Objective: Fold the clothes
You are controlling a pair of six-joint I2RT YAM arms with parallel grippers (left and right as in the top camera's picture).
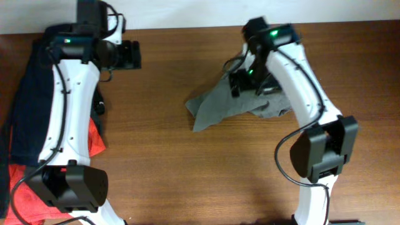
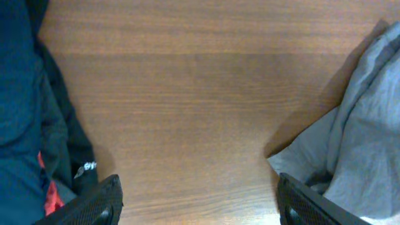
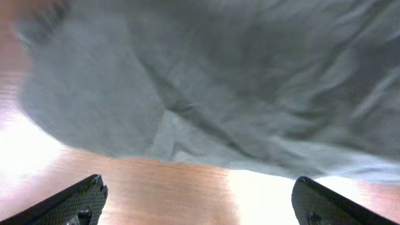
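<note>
Wooden table, right of centre: the clothes, grey shorts, lie crumpled, no fold apparently made. Right gripper hangs over them, jaws wide and empty; left gripper, less wide open, waits toward the table's left.

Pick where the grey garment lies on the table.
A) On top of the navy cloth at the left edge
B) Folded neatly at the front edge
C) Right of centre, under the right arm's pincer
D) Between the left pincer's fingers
C: the grey garment lies crumpled right of centre under the open right pincer, well apart from the navy garment.
</note>
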